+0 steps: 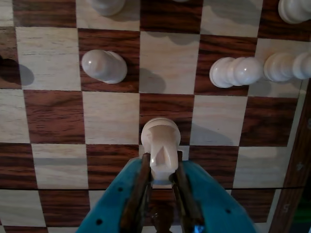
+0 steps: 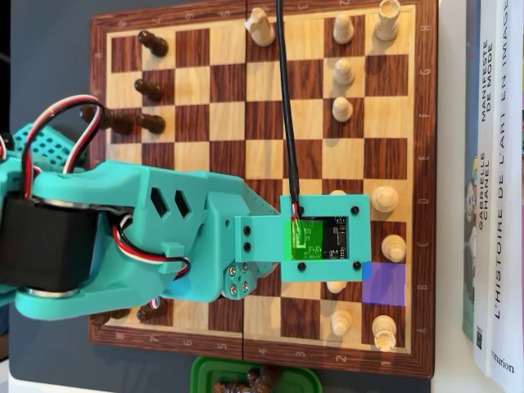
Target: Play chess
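In the wrist view my gripper (image 1: 161, 164) is shut on a white chess piece (image 1: 160, 141), a knight by its shape, with the teal fingers (image 1: 214, 194) and their brown pads pressed on both sides of its head. The piece sits over the boundary of a dark and a light square of the wooden chessboard (image 1: 53, 116). Whether it touches the board I cannot tell. In the overhead view the teal arm (image 2: 164, 229) reaches across the chessboard (image 2: 270, 106) from the left, and the wrist camera mount (image 2: 323, 237) hides the jaws and the held piece.
White pieces stand close ahead: a pawn (image 1: 104, 65) at upper left, two more (image 1: 236, 72) (image 1: 286, 65) at right. Overhead, white pieces (image 2: 385, 199) (image 2: 342, 108) line the right side and dark pieces (image 2: 150, 123) the left. Books (image 2: 491, 164) flank the board; a green box (image 2: 205, 372) sits below.
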`<state>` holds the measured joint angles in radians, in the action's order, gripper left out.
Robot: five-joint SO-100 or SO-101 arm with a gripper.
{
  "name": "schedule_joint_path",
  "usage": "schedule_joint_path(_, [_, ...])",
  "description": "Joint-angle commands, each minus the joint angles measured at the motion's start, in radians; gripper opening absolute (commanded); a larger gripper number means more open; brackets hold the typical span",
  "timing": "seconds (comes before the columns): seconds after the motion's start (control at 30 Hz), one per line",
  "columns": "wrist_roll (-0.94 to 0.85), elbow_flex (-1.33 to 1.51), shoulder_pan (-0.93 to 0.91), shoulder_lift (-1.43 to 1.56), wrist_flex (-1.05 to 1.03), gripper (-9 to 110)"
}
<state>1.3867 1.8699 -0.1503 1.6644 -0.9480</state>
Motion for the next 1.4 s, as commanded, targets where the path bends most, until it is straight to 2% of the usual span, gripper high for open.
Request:
schedule_joint_path(0.0, [0.0, -0.055, -0.012, -0.005, 0.012, 0])
schedule_joint_path(1.37, [0.006, -0.089, -0.014, -0.097, 0.014, 0])
